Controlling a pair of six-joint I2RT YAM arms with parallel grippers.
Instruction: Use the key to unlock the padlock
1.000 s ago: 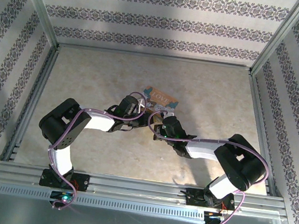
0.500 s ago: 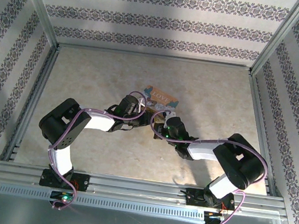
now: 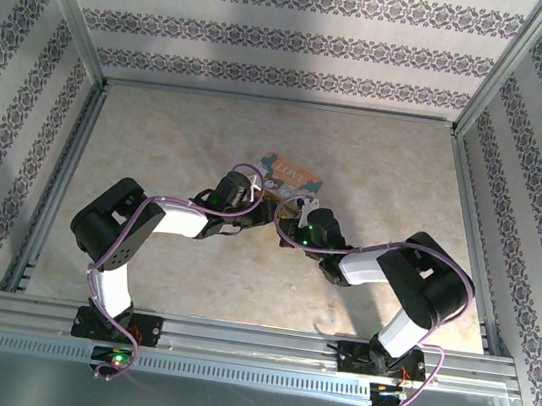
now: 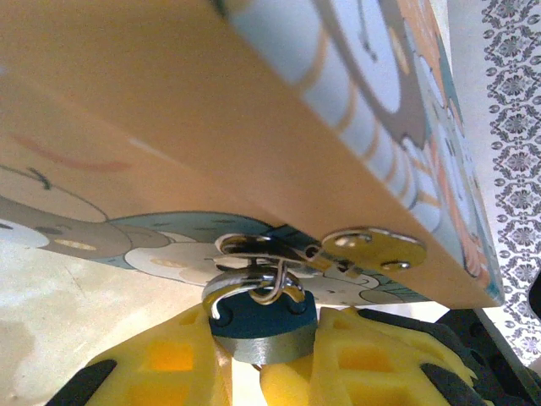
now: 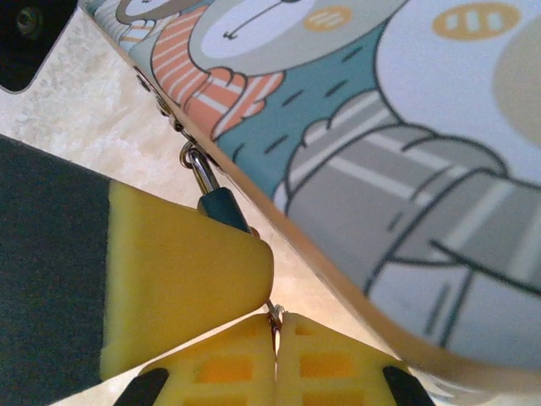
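1. Seeing the right gripper [image 3: 295, 220] nudged closer to the left gripper [image 3: 256, 199] than a second ago, with the elbow folded tighter.
2. Reading the right pads [image 5: 330, 364] as pressed together on the key [image 5: 275, 315], with just a silvery tip out at the seam.
3. Reading the left fingers [image 4: 182, 359] as clamped on the padlock [image 4: 262, 326], a small blue-grey round body; same pose as before.
4. Finding its shackle hooked through the hasp [image 4: 372, 248] on the orange board [image 3: 290, 175], unmoved beyond both grippers.
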